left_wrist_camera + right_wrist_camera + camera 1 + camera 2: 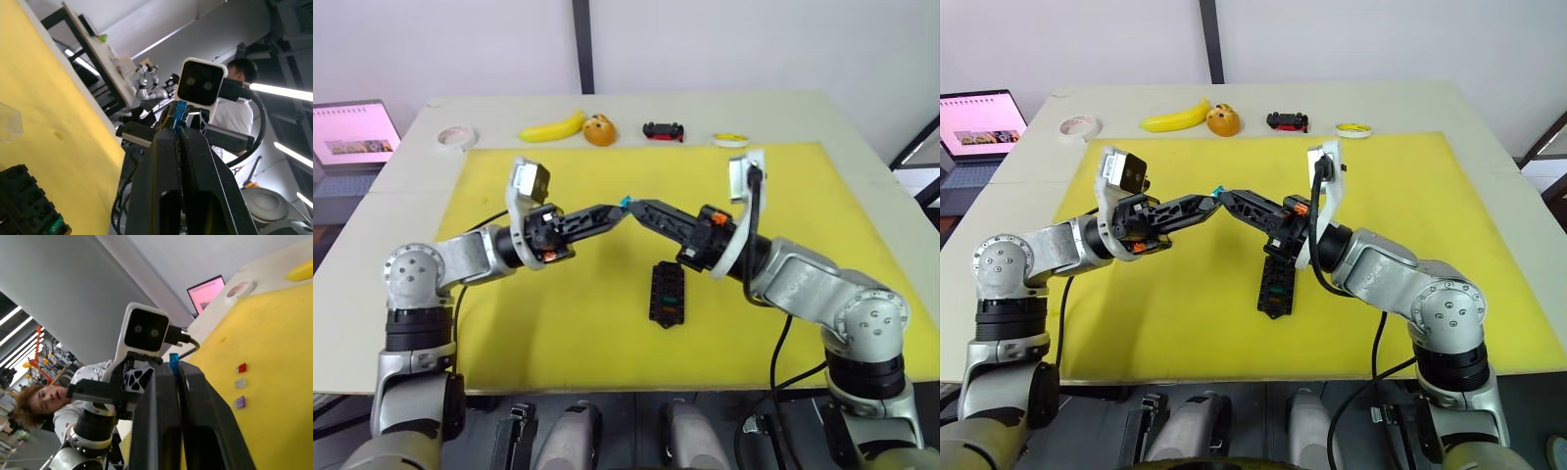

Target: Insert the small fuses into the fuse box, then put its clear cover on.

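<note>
Blue fuse (625, 201), tiny, between fingertips

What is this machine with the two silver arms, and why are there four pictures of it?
It is a robot with two arms, and each arm ends in a pincer made of two black fingers. The two wide pictures come from cameras on its head, looking down at a table with a yellow mat. The other two come from little cameras on its wrists, looking along the fingers.

The left gripper and right gripper meet tip to tip above the mat, with a tiny blue fuse pinched where they touch. I cannot tell which one really holds it.

On the mat lies a black fuse box with something green already in one slot. Along the far edge sit a banana, a toy car and a tape roll.
</note>
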`<state>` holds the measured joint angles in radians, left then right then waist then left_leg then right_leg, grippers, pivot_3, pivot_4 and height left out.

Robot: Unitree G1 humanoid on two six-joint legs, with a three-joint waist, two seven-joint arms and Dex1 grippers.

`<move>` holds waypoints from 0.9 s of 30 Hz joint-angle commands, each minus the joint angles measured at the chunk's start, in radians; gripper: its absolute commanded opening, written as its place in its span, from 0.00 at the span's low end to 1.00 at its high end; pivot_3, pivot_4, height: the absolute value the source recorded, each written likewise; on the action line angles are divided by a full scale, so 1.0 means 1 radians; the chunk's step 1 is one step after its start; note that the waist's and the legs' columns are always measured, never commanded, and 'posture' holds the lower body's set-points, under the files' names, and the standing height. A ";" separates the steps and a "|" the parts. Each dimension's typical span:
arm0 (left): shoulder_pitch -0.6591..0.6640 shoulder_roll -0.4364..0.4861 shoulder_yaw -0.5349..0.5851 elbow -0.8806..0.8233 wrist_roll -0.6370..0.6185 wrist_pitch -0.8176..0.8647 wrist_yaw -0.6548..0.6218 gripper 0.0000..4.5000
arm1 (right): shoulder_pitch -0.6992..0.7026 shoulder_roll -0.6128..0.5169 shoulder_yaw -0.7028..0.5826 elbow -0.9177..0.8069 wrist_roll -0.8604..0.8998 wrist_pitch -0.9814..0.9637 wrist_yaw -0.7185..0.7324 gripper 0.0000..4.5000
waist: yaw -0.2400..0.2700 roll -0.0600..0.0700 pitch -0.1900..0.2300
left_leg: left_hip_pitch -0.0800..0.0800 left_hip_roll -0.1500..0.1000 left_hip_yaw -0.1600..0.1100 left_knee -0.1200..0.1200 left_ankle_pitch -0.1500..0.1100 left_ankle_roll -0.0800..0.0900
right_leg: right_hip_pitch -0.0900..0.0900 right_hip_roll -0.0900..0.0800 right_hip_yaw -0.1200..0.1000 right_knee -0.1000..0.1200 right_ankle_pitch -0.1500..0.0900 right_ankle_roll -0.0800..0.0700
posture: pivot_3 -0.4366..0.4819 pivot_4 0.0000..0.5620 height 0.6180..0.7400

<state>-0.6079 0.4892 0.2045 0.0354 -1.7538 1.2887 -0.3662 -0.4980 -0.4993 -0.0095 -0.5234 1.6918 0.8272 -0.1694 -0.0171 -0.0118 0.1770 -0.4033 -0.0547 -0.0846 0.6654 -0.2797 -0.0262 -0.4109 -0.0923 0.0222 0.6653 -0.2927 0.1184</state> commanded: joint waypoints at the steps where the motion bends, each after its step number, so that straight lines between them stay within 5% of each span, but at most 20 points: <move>1: -0.010 0.008 -0.003 -0.021 -0.023 -0.016 -0.017 0.00 | -0.021 -0.009 0.002 -0.023 0.026 -0.008 0.002 0.01 | 0.000 0.000 0.000 | 0.000 0.000 0.000 0.000 0.000 0.000 | 0.000 0.000 0.000 0.000 0.000 0.000 | 0.48 0.27 1.00; 8: -0.009 0.018 -0.012 -0.015 0.019 -0.018 -0.040 0.00 | -0.018 -0.027 -0.008 -0.039 0.093 -0.023 -0.013 0.01 | 0.000 0.000 0.000 | 0.000 0.000 0.000 0.000 0.000 0.000 | 0.000 0.000 0.000 0.000 0.000 0.000 | 0.48 0.27 1.00; 11: -0.016 0.081 -0.008 -0.042 0.100 -0.002 -0.139 0.20 | -0.019 -0.061 -0.028 -0.046 0.139 -0.026 -0.017 0.00 | -0.003 0.000 0.000 | 0.000 0.000 0.000 0.000 0.000 0.000 | 0.000 0.000 0.000 0.000 0.000 0.000 | 0.48 0.27 1.00; 17: 0.018 0.321 -0.134 -0.259 0.474 -0.143 -0.585 0.82 | -0.008 -0.269 -0.088 -0.061 0.148 0.054 0.085 0.00 | 0.001 0.001 0.001 | -0.001 0.001 0.000 -0.001 0.000 0.000 | 0.000 0.002 0.001 -0.002 0.000 0.000 | 0.48 0.27 1.00; 21: 0.003 0.432 -0.325 -0.295 0.803 -0.401 -0.865 0.82 | -0.005 -0.453 -0.094 -0.107 -0.048 0.146 0.297 0.00 | 0.006 0.002 0.002 | -0.001 0.001 0.001 -0.001 0.000 0.001 | 0.002 0.002 0.000 -0.005 0.000 -0.001 | 0.48 0.27 1.00; 24: -0.015 0.425 -0.412 -0.254 0.992 -0.601 -0.976 0.99 | -0.002 -0.542 -0.057 -0.143 -0.211 0.169 0.454 0.00 | 0.006 0.002 0.002 | -0.001 0.002 0.001 -0.002 -0.001 0.001 | 0.002 0.003 0.000 -0.006 0.000 -0.001 | 0.48 0.27 1.00; 27: -0.031 0.367 -0.465 -0.196 1.129 -0.749 -1.003 0.99 | 0.011 -0.607 0.011 -0.188 -0.410 0.146 0.607 0.00 | 0.005 0.003 0.002 | -0.002 0.003 0.001 -0.002 -0.001 0.002 | 0.002 0.003 0.000 -0.008 0.000 -0.001 | 0.48 0.27 1.00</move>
<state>-0.6216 0.8677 -0.2458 -0.1737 -0.6944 0.6251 -1.3486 -0.4865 -1.0864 -0.0172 -0.6689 1.3767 0.9926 0.3567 -0.0118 -0.0092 0.1794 -0.4052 -0.0519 -0.0836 0.6637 -0.2808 -0.0243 -0.4090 -0.0896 0.0218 0.6573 -0.2928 0.1178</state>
